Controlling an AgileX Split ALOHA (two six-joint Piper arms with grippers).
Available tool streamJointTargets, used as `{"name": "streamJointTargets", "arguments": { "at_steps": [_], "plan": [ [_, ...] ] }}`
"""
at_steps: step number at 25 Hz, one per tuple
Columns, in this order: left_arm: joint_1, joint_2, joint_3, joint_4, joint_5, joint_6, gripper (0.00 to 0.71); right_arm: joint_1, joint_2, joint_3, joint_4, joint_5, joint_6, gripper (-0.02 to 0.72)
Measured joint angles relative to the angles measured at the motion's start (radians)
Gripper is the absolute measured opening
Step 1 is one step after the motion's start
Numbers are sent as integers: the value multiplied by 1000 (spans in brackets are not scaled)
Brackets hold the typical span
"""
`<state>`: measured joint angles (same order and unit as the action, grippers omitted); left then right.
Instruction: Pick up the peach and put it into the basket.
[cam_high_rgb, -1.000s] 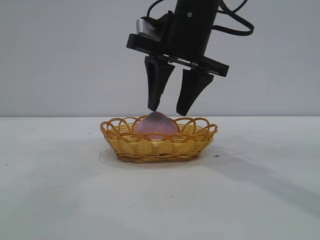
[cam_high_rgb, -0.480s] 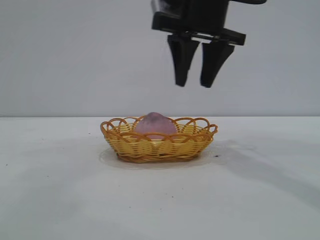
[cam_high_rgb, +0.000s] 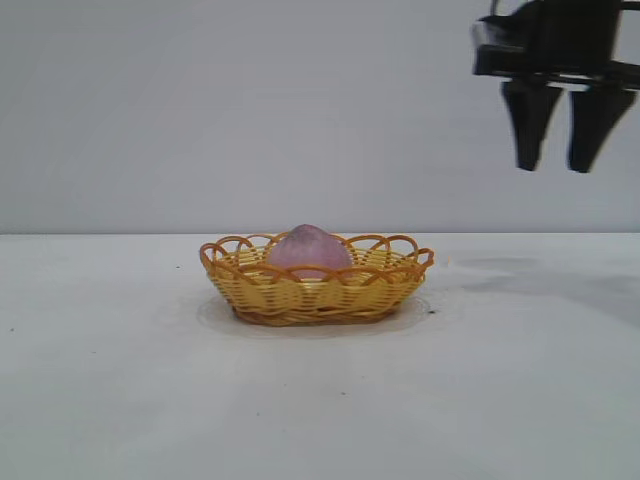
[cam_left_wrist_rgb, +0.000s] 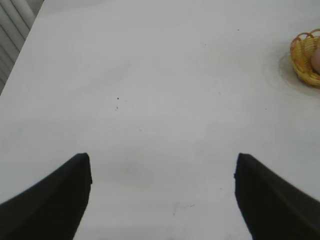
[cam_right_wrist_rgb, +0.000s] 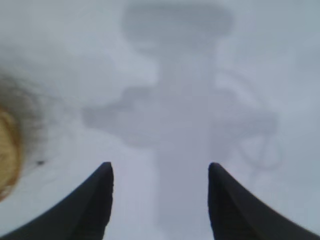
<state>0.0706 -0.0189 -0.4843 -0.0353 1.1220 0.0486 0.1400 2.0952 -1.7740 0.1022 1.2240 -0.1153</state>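
The pink-mauve peach (cam_high_rgb: 309, 250) rests inside the yellow wicker basket (cam_high_rgb: 385, 285) at the middle of the white table. My right gripper (cam_high_rgb: 553, 167) hangs open and empty high above the table, well to the right of the basket, fingers pointing down. In the right wrist view its open gripper (cam_right_wrist_rgb: 160, 170) looks down on bare table, with the basket (cam_right_wrist_rgb: 7, 152) only at the picture's edge. The left gripper (cam_left_wrist_rgb: 162, 165) is open over bare table, far from the basket (cam_left_wrist_rgb: 302, 60), whose rim and a sliver of peach (cam_left_wrist_rgb: 316, 59) show at the edge of the left wrist view.
The white table (cam_high_rgb: 120, 380) stretches wide on both sides of the basket. A few small dark specks (cam_high_rgb: 431, 311) lie on it near the basket. A slatted panel (cam_left_wrist_rgb: 12, 30) stands past the table's edge in the left wrist view.
The right gripper, open and empty, has risen from just above the peach and swung away to the right. The peach stays in the basket. The left arm has not moved.
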Motion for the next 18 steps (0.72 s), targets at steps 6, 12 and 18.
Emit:
{"name": "streamJointTargets", "arguments": {
  "at_steps": [6, 12, 18],
  "plan": [
    [0, 0, 0, 0, 0, 0, 515, -89, -27, 0, 0, 4, 2, 363],
    [0, 0, 0, 0, 0, 0, 515, -110, -129, 0, -2, 8, 2, 363],
    [0, 0, 0, 0, 0, 0, 515, -110, -290, 101, -2, 10, 2, 363]
  ]
}}
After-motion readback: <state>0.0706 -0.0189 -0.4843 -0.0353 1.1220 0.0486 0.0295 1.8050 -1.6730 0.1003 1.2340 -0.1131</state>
